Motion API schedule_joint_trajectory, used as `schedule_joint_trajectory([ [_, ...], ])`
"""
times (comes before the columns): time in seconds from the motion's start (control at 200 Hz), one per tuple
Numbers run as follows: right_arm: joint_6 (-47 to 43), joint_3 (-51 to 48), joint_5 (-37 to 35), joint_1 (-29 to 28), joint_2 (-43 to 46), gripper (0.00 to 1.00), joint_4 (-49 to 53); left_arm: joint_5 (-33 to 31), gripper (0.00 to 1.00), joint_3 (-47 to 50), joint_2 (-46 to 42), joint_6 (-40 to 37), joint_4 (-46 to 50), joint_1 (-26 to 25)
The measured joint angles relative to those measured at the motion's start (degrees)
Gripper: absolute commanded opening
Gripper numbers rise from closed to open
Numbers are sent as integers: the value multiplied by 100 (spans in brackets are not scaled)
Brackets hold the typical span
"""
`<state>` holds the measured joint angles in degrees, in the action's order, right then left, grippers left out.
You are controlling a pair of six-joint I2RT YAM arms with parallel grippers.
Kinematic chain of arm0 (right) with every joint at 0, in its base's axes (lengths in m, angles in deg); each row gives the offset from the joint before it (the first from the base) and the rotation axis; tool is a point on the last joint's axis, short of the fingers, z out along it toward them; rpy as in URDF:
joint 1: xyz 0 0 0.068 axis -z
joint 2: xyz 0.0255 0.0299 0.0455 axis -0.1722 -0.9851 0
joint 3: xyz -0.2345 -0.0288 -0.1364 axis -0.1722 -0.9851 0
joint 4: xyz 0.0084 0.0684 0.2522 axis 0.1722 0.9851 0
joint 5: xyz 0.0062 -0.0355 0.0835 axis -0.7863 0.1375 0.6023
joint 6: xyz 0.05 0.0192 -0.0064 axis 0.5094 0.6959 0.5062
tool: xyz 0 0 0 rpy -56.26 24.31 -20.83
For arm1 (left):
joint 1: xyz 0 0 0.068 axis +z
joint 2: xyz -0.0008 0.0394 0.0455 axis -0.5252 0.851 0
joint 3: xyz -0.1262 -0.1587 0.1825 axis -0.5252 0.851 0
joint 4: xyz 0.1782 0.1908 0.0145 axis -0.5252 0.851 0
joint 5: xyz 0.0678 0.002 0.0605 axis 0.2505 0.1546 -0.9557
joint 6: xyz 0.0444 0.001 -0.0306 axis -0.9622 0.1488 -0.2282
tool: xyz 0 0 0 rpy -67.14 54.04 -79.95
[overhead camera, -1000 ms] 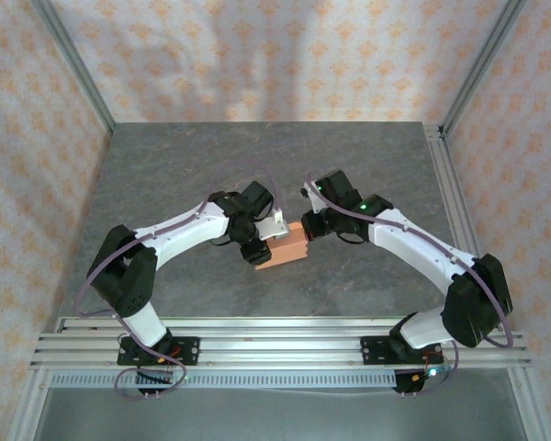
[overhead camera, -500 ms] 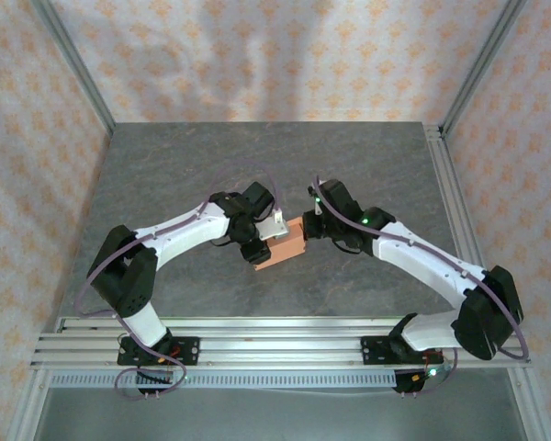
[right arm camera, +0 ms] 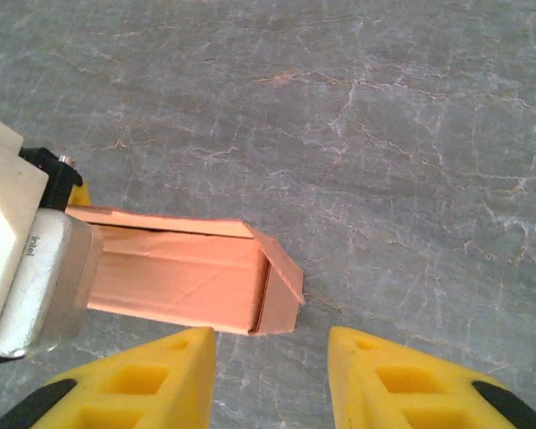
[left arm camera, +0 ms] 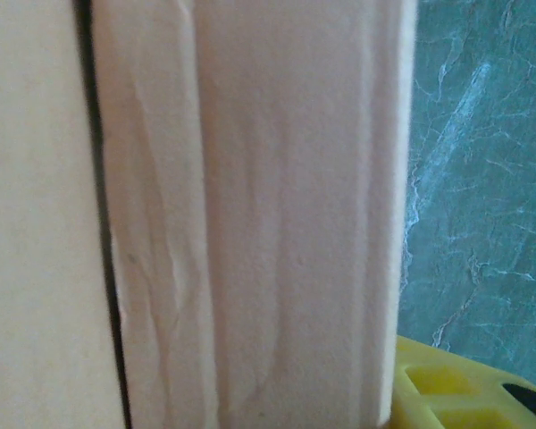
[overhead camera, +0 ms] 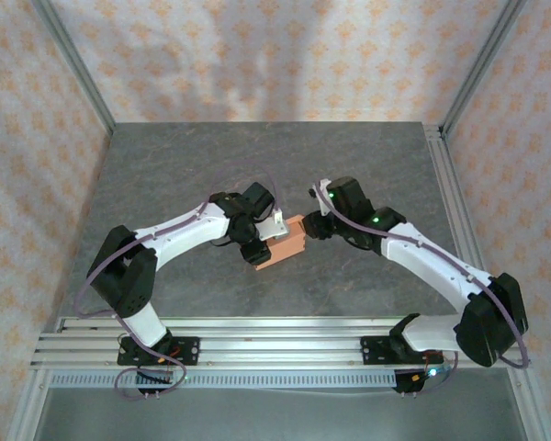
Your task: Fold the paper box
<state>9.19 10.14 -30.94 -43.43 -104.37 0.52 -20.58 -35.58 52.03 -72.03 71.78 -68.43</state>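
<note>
Currently my left gripper [overhead camera: 267,239] is clamped on the left end of the salmon-orange card paper box [overhead camera: 286,245] at mid-table, steadying it, I judge, so the right-end flap (standing ajar) can be tucked. My right gripper [right arm camera: 270,340] hovers just beside that end, jaws apart, holding nothing. Below is a grey marbled tabletop [overhead camera: 257,165], and around it cream-and-orange patterned walls [overhead camera: 257,55].

We see the paper box [right arm camera: 188,281] as thin salmon card, matt, with sharp creases; close up in the left wrist view it looks softly fibrous and faintly wrinkled. The surface [right arm camera: 384,134] looks like grey veined stone, smooth with a dull sheen. The right tool [right arm camera: 272,357] has fingers [right arm camera: 402,375] of matt yellow moulded plastic. The near rails [overhead camera: 275,335] are bare brushed metal.
</note>
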Motion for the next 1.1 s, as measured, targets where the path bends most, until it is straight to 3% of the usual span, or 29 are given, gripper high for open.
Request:
schedule_joint_trajectory([
  [0.39, -1727, 796, 850, 286, -723, 38, 713, 2, 50, 0, -2, -7, 17, 0],
  [0.806, -2796, 1886, 1456, 584, -1849, 34, 1587, 4, 50, 2, -2, -22, 20, 0],
  [0.941, -3001, 2151, 1578, 584, -2131, 22, 1906, 7, 50, 0, -2, -22, 20, 0],
  [1.076, -3069, 2337, 1633, 584, -2350, 0, 2055, 7, 50, 0, -2, -22, 20, 0],
  [1.101, -3082, 2345, 1631, 584, -2365, 0, 2070, 7, 50, 0, -2, -22, 22, 0],
])
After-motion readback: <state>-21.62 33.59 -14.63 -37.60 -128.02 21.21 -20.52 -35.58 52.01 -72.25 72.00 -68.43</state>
